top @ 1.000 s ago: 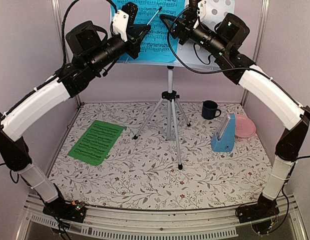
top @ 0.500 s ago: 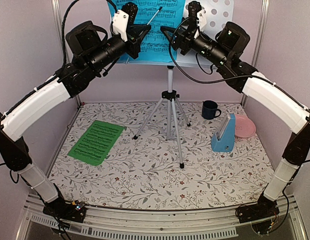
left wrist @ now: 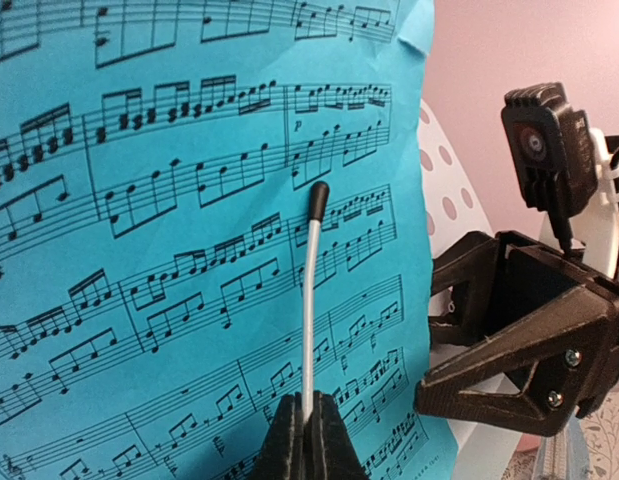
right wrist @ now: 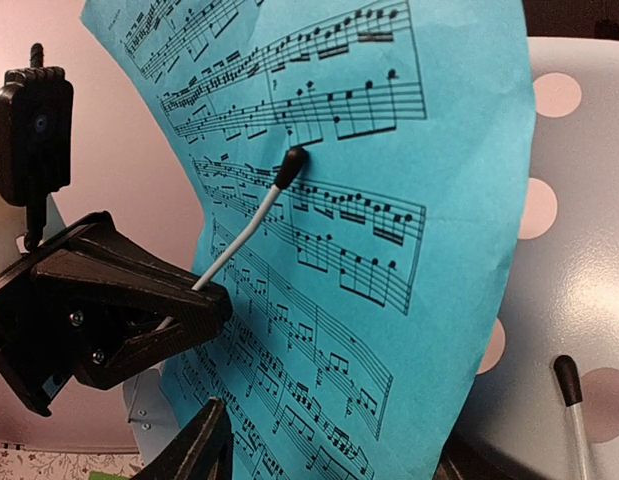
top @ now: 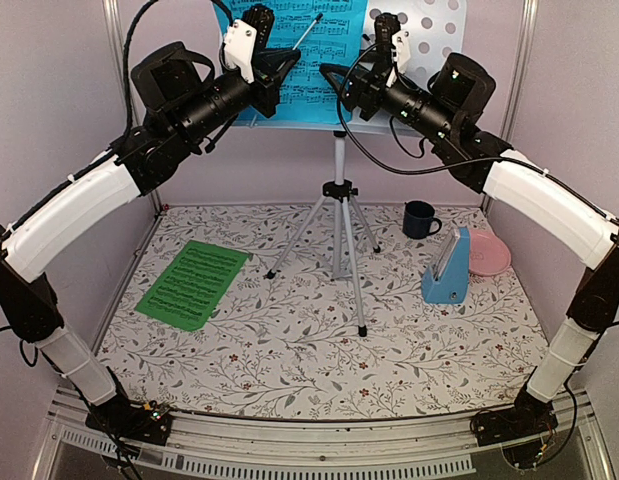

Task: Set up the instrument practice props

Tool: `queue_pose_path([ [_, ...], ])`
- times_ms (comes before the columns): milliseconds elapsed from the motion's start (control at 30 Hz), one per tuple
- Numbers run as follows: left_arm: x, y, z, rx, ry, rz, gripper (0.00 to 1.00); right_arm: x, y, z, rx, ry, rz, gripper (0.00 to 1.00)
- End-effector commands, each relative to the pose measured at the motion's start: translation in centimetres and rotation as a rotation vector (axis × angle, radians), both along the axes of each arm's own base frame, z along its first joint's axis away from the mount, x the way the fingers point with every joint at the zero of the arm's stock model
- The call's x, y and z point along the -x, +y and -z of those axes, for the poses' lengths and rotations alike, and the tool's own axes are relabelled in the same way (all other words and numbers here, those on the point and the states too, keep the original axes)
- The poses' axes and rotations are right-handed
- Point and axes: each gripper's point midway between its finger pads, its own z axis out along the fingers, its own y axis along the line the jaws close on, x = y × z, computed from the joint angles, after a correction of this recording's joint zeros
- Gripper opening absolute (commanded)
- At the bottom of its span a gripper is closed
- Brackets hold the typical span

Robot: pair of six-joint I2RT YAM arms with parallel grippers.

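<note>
The pale perforated music stand [top: 434,30] on its silver tripod [top: 341,230] stands at the back. A blue music sheet [top: 329,60] leans on it, filling the left wrist view [left wrist: 189,200]. My left gripper [left wrist: 306,405] is shut on the stand's thin white page-holder wire [left wrist: 307,290], whose black tip lies against the sheet. My right gripper [right wrist: 334,450] is open at the sheet's lower right edge [right wrist: 389,200], one finger on each side. The green music sheet [top: 194,283] lies flat at the left. The blue pyramid metronome [top: 447,270] stands at the right.
A dark blue mug [top: 420,219] and a pink plate [top: 489,252] sit at the back right on the floral cloth. A second page-holder wire [right wrist: 569,395] shows against the stand's right half. The two grippers are close together in front of the stand.
My right gripper's jaws have widened, and that arm has shifted a little down along the sheet. The left gripper has kept its hold on the wire.
</note>
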Motion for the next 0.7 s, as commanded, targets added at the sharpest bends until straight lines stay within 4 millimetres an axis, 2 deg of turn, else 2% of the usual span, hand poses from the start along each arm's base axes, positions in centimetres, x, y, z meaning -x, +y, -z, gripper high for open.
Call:
queue_pose_path([
  [0,0.3,-0.1,-0.5,0.023,-0.015,0.020,0.00,0.2,-0.5,-0.7,-0.031,0.014,-0.001,0.58],
  [433,0.3,-0.2,-0.5,0.028,-0.013,0.029,0.00,0.8,1.3,-0.5,-0.029,0.004,-0.011,0.58],
  [667,0.2,-0.1,-0.5,0.031,-0.009,0.022,0.00,0.7,1.2,-0.6,-0.034,0.004,0.007,0.59],
])
